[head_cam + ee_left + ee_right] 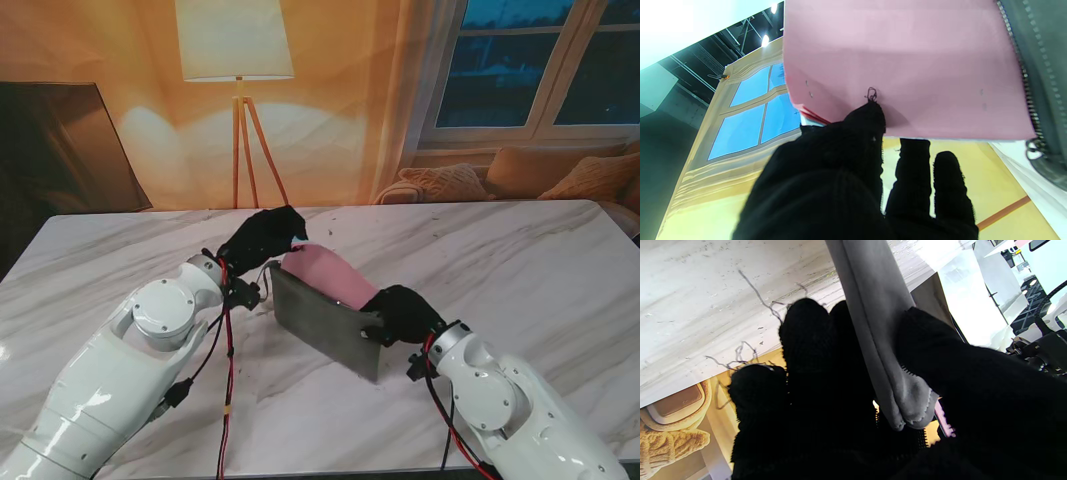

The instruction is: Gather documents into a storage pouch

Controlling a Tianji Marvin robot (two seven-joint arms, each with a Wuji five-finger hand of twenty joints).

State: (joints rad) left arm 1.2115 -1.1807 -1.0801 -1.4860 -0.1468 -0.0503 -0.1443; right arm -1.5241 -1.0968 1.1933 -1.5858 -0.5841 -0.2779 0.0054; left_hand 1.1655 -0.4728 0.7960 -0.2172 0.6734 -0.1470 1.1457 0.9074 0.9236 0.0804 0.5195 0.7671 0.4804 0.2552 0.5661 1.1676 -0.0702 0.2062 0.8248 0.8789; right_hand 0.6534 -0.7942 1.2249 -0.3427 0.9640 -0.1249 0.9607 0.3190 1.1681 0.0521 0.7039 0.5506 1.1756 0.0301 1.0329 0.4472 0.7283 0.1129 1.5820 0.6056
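Now, seen from the stand: left robot hand [262, 238] pinching pink documents [325, 275], half inside grey pouch [325, 325] held upright mid-table by right robot hand [402, 312]. Best fed straight along the zipper mouth, pouch steady. Marble table [520, 260] beneath; lamp [235, 45], window [535, 60], sofa cushions [440, 183] far behind.

Left wrist: fingers [870, 116] clamped on the sheets' edge beside the zipper [1020, 66].

Right wrist: thumb [927, 340] and fingers gripping the pouch corner.

marble table [520, 260] | floor lamp [236, 60] | window [545, 60] | cushions [445, 182]
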